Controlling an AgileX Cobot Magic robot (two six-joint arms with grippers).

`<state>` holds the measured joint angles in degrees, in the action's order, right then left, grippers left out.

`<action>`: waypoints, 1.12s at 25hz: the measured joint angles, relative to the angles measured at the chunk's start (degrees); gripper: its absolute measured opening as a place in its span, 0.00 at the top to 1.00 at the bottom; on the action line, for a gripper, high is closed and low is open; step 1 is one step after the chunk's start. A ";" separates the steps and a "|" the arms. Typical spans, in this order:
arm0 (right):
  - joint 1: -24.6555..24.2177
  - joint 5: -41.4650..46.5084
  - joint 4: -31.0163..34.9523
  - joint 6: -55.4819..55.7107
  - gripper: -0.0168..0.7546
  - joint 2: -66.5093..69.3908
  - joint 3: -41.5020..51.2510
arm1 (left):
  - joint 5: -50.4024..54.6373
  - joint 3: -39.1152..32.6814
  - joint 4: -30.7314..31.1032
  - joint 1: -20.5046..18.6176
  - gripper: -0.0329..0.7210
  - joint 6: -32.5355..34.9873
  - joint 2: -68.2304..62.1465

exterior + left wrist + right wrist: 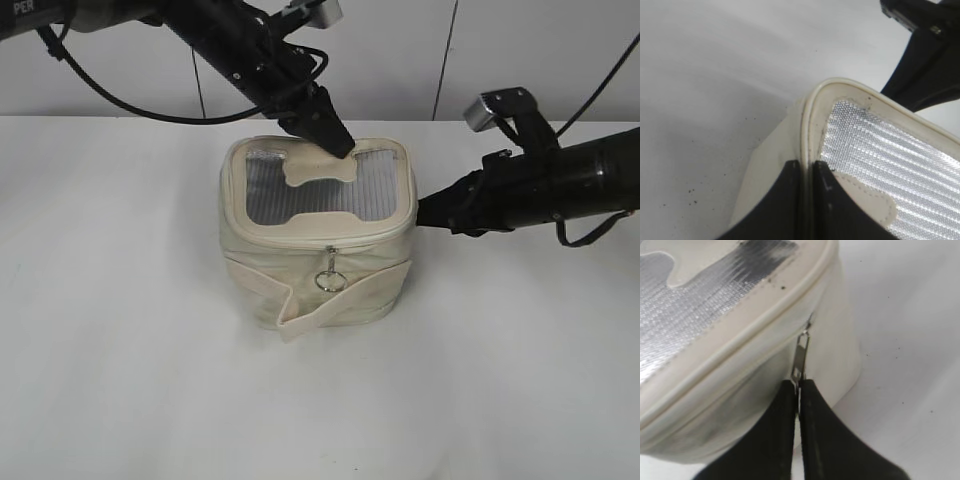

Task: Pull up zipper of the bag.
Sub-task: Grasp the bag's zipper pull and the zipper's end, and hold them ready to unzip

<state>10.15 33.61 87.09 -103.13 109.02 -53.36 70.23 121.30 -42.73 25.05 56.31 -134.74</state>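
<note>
The right claw [799, 385] is closed on the silver zipper [801, 354] tab, which hangs at the bag's [740, 390] side just under the lid rim (mesh above), over the table [910, 340].

White table [120, 330] — pale panelled wall [120, 95] (seamed) behind

White table [120, 350], matte, fills lower & middle of ext. view; soft shadow near centre. Pale wall [560, 50] across top of frame, w/ thin dark vertical seams upper centre & upper right. Small dark specks [690, 197] scattered lower left of left wrist view on table surface; a few more specks [897, 347] right side of right wrist view. Nothing else loose on tabletop.
</note>
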 joint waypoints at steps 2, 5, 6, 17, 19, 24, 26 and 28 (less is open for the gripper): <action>0.00 -0.64 -0.24 1.03 0.95 -2.50 2.17 | 0.04 0.00 0.00 0.02 0.90 -0.84 0.00; 0.00 -0.82 -0.82 2.12 0.95 -5.97 5.98 | -0.03 0.00 0.00 0.02 0.90 -1.70 0.00; 0.00 -0.93 -0.82 2.61 0.95 -7.13 7.23 | 0.03 0.00 0.00 0.07 0.90 -1.83 0.00; 0.07 3.69 -1.86 4.59 0.95 -14.87 17.42 | -0.38 0.00 0.20 0.07 0.90 -4.02 0.00; 0.07 2.75 0.44 4.74 0.95 -14.98 17.49 | -0.38 0.00 0.20 0.07 0.90 -4.15 0.00; 0.07 -5.35 6.52 2.38 0.66 -14.77 16.01 | -0.38 0.00 0.20 0.07 0.90 -4.22 0.00; 0.07 -5.81 7.78 0.00 0.45 -13.99 14.95 | -0.38 0.00 0.20 0.07 0.90 -4.22 0.00; 0.07 -5.81 9.10 -2.28 0.36 -12.28 13.62 | -0.38 0.00 0.20 0.07 0.90 -4.26 0.00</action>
<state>10.21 27.80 96.18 -105.41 96.74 -39.74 69.85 121.30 -42.54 25.12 52.05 -134.74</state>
